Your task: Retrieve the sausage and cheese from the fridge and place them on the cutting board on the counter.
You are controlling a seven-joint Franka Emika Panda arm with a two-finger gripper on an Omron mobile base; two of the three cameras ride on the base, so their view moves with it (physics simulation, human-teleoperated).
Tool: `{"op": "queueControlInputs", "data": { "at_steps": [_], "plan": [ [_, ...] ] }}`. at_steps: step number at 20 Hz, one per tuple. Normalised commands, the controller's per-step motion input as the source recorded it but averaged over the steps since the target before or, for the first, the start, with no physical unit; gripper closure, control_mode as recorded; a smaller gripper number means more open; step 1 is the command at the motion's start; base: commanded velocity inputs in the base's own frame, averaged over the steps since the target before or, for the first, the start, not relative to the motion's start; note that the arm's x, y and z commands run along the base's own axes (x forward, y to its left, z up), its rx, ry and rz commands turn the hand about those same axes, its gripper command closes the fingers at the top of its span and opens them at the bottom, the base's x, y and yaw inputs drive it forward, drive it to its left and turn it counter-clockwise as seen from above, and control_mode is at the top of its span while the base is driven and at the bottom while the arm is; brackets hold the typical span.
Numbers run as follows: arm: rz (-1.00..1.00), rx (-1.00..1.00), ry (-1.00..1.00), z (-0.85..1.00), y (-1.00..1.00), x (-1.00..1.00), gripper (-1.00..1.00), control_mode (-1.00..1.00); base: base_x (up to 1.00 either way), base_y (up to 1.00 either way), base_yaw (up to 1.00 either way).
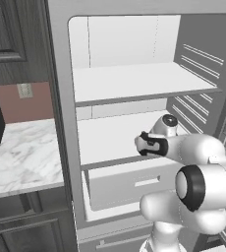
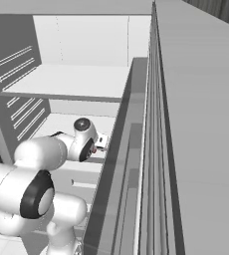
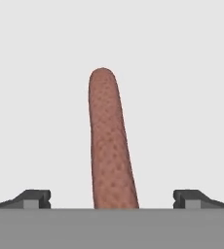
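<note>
Hand view puts your end effector (image 3: 112, 197) with its tips spread wide, nothing clamped; the sausage (image 3: 109, 141) lies between them, running toward 12 o'clock on the white shelf (image 3: 182, 97) of the fridge (image 1: 61, 98).

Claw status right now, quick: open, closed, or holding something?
Claw: open, jaws wide apart, holding nothing; the sausage lies between the fingertips on the white fridge shelf, not yet gripped.

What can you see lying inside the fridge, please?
A sausage lies on white shelf surface between the open gripper's fingertips. Upper shelf looks bare; the arm covers part of the middle shelf.
</note>
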Motion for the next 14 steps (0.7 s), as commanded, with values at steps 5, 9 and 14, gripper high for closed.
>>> {"op": "queueControlInputs", "data": {
  "at_steps": [5,9,14],
  "plan": [
    [0.00,0.00,0.01,-0.17,0.00,0.05,-1.00,-1.00,0.00,0.00,0.00],
    [0.00,0.00,0.00,-0.21,0.00,0.09,-1.00,-1.00,0.00,0.00,0.00],
    [0.00,0.00,0.00,-0.12,0.00,0.04,1.00,-1.00,0.00,0.00,0.00]
  ]
}}
